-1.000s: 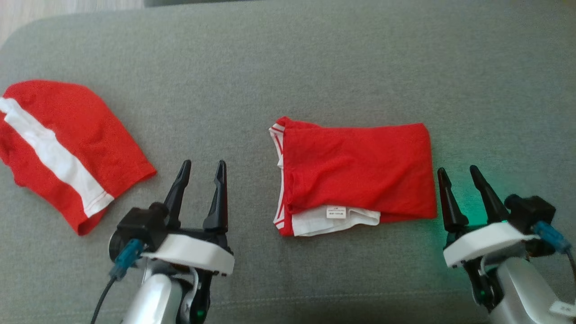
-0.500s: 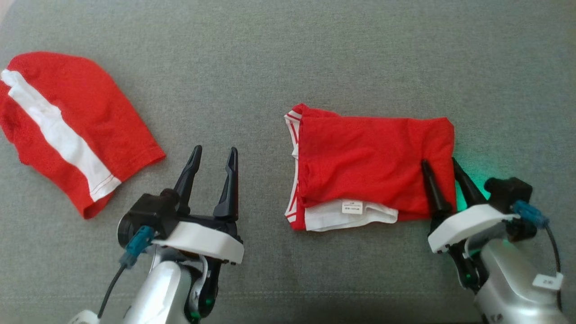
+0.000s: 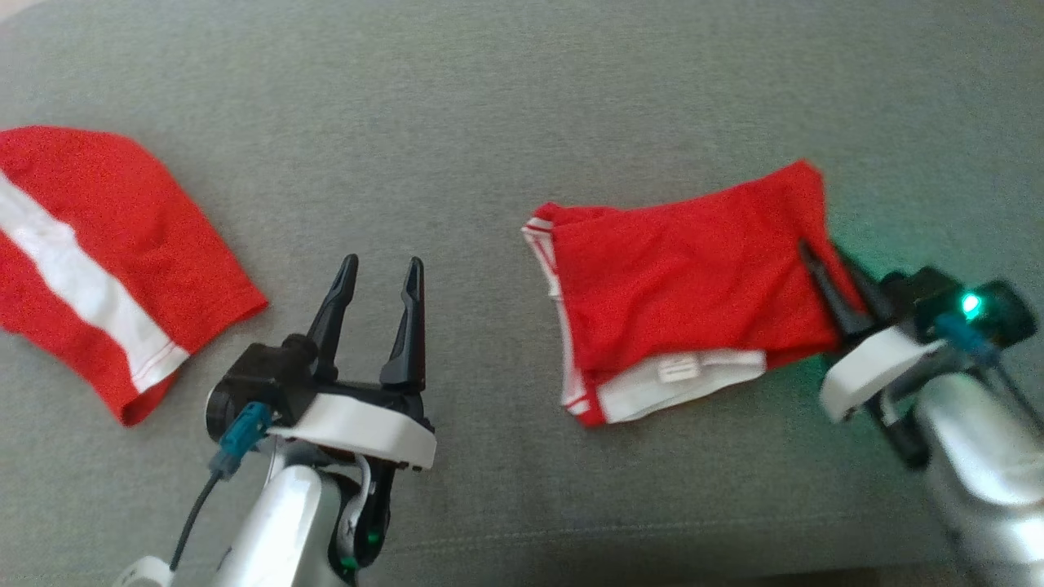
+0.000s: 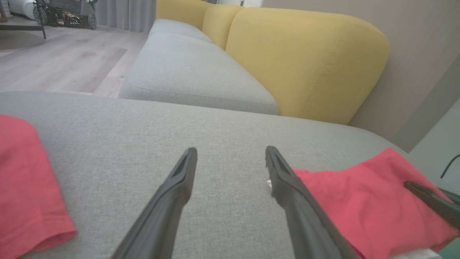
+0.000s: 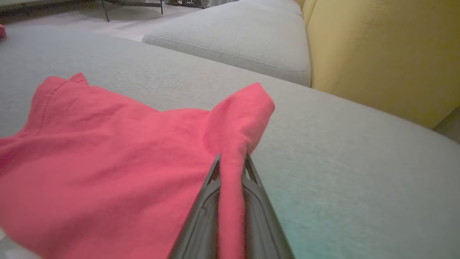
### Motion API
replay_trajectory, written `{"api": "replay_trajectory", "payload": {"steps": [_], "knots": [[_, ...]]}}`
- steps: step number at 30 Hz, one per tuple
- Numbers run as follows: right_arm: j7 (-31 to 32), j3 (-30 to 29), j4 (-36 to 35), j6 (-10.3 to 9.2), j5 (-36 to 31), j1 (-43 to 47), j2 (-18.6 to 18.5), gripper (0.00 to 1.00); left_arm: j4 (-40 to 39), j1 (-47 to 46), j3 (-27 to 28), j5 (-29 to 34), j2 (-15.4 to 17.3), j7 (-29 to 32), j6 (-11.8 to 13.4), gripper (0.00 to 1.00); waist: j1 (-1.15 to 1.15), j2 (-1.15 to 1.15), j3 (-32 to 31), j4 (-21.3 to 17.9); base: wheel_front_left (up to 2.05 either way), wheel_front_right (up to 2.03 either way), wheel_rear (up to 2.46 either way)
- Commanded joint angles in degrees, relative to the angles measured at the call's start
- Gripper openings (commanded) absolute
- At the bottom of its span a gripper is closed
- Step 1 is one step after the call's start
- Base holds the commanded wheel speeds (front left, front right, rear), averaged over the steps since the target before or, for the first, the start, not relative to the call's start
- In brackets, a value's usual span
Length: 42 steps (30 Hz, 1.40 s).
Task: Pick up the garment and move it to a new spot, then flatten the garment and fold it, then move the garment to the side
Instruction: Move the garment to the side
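The folded garment [image 3: 677, 285] is red with white trim and a label along its near edge, and it lies askew on the grey sofa seat [image 3: 489, 122]. My right gripper [image 3: 818, 249] is shut on the garment's right edge. In the right wrist view a fold of red cloth [image 5: 107, 151] is pinched between the fingers of the right gripper [image 5: 231, 156] and stands up in a peak. My left gripper [image 3: 383, 262] is open above bare cushion, left of the garment. The left wrist view shows the left gripper [image 4: 231, 151] with nothing in it, and the garment [image 4: 359, 201] beside its right finger.
A second red garment with a white stripe [image 3: 98, 253] lies at the far left of the seat. Beyond the seat are another grey cushion [image 4: 187, 72] and a yellow backrest [image 4: 305, 57]. Wooden floor [image 4: 54, 61] shows past the sofa.
My right gripper moved in over the garment's right edge and closed on it. That edge has been drawn up and the garment now lies skewed. The left arm moved slightly; the camera shifted.
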Motion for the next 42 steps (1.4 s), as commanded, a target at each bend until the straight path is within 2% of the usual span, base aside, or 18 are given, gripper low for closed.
{"api": "replay_trajectory", "payload": {"steps": [1,4,9,13,17,22,27,33,34,35,42], "knots": [[-0.5,1.3,-1.7,-0.04,-0.9,-2.6,-3.4,0.00,-2.1,-2.4,1.9,0.2,0.2,-0.7,-0.2,1.00,0.00,0.00,0.3,-1.4,0.00,0.00,0.00],[0.1,2.4,-1.9,-0.04,-0.9,-5.8,-8.0,0.00,-2.3,-3.9,1.9,0.8,0.2,-0.7,-0.6,1.00,0.00,0.00,1.4,-2.9,0.00,0.00,0.00],[2.7,1.3,-0.4,-0.04,3.2,-10.9,-15.4,0.00,-2.5,-7.0,1.9,2.0,0.2,-0.7,-1.2,1.00,0.00,0.00,4.6,-5.0,0.00,0.00,0.00],[4.9,-1.6,2.3,-0.04,8.6,-13.8,-18.8,0.00,-2.5,-9.5,2.7,2.9,0.2,-0.7,-1.2,1.00,0.00,0.00,7.8,-6.1,0.00,0.00,0.00],[5.8,-5.0,4.6,-0.04,11.9,-16.5,-20.3,0.00,-2.2,-11.3,3.5,4.1,0.2,-0.7,-1.8,1.00,0.00,0.00,10.6,-6.8,0.00,0.00,0.00],[6.5,-8.2,6.5,-0.04,14.7,-18.2,-20.0,0.00,-2.0,-12.4,4.6,4.8,0.2,-0.7,-2.1,1.00,0.00,0.00,12.7,-7.1,0.00,0.00,0.00],[5.9,-9.4,7.8,-0.04,14.9,-18.9,-21.2,0.00,-1.7,-12.9,5.2,5.1,0.2,-0.7,-2.5,1.00,0.00,0.00,13.6,-7.0,0.00,0.00,0.00],[5.4,-10.0,7.8,-0.04,16.0,-18.5,-21.0,0.00,-1.6,-12.8,5.2,5.0,0.2,-0.7,-2.5,1.00,0.00,0.00,13.7,-6.9,0.00,0.00,0.00],[5.2,-10.2,7.6,-0.04,16.4,-18.5,-20.8,0.07,-1.5,-12.8,5.2,4.9,0.2,-0.7,-2.5,1.00,0.00,0.00,13.6,-6.9,0.00,0.00,0.00],[4.9,-10.4,7.2,-0.04,17.3,-18.4,-20.4,1.00,-1.4,-12.8,5.0,4.7,0.2,-0.7,-2.4,1.00,0.00,0.00,13.3,-6.7,0.00,0.00,0.00],[4.6,-10.4,3.9,-0.04,17.9,-18.1,-18.7,1.00,-1.4,-12.1,5.2,3.6,0.2,-0.7,-2.1,1.00,0.00,0.00,10.3,-6.0,0.00,0.00,0.00]]}}
